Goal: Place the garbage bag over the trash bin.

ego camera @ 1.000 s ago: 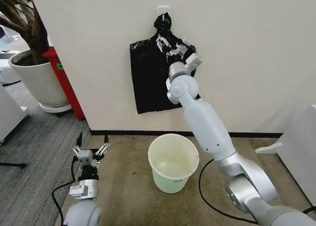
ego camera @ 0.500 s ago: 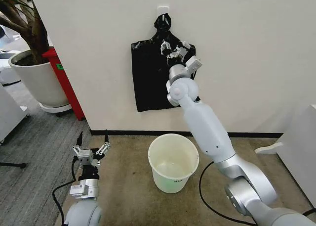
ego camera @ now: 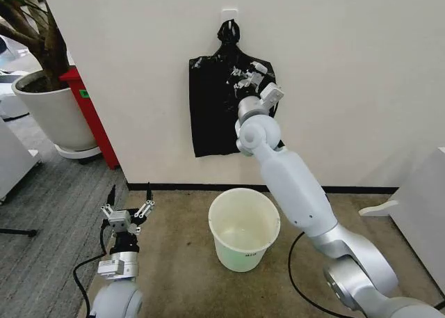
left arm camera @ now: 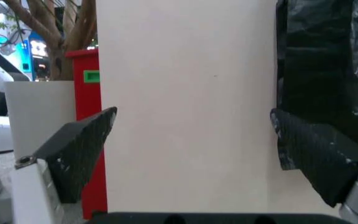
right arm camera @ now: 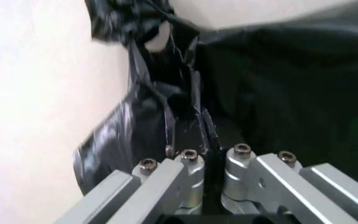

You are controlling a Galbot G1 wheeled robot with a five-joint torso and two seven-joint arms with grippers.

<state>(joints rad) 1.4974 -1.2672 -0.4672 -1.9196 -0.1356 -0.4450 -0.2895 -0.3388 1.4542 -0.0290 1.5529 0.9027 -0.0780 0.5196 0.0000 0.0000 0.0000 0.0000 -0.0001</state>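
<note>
Against the wall, the right gripper [ego camera: 245, 75] was pinched closed on the limp, slippery garbage bag [ego camera: 217, 113] near its upper corner.

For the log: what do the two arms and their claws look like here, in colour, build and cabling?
Both arms have smooth silver-white shells with rounded joints. The right claw is bare silver metal with bolted links, its hex screws plain in the right wrist view. The left claw has slim black fingers, dark and woven-textured, on a small metal frame. Black cables trail from both arms across the floor.
</note>
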